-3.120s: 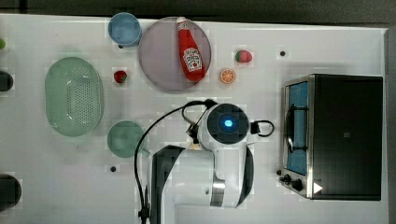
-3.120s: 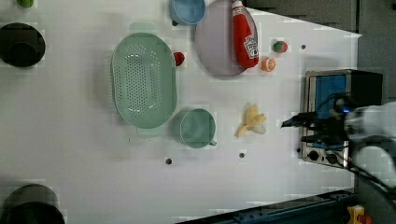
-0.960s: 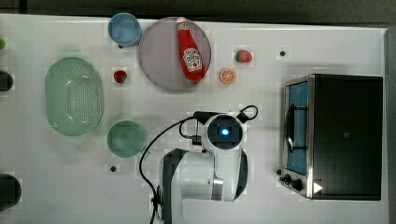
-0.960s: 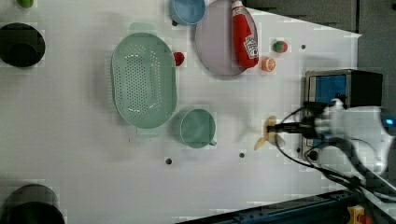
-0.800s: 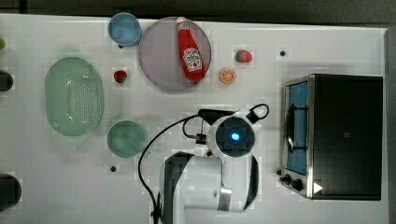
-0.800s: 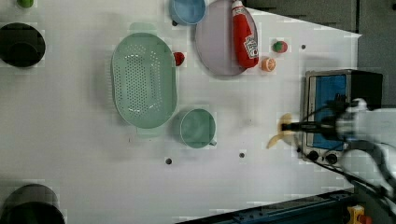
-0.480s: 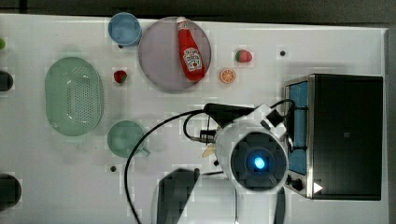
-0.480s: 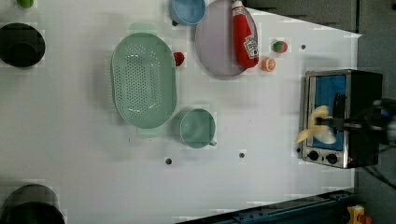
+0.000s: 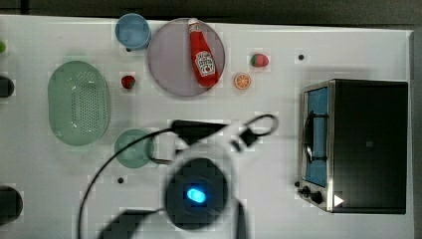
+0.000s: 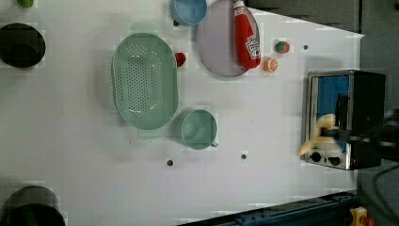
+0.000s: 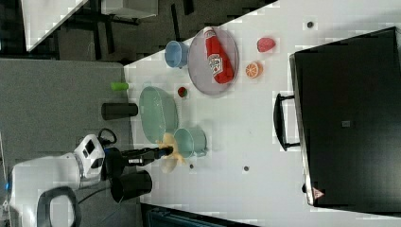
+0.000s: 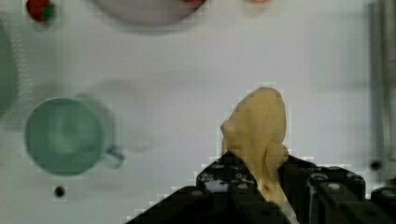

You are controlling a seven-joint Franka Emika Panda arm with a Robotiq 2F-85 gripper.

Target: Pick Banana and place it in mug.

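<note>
Wrist view: gripper [image 12: 261, 186] jaws narrow, clamped on banana [image 12: 259, 133], lifted clear of white table [image 12: 187, 93]. Pick done; placing left. Mug [image 12: 63, 135] empty, upright, at banana's 9 o'clock, well apart. Judged about halfway; carry across and release remain

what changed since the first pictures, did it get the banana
Yes. The banana lay on the table right of the mug in the left view; the gripper closed on it and lifted it, carrying it toward the left view's right. Mug, colander and ketchup plate stayed put.
</note>
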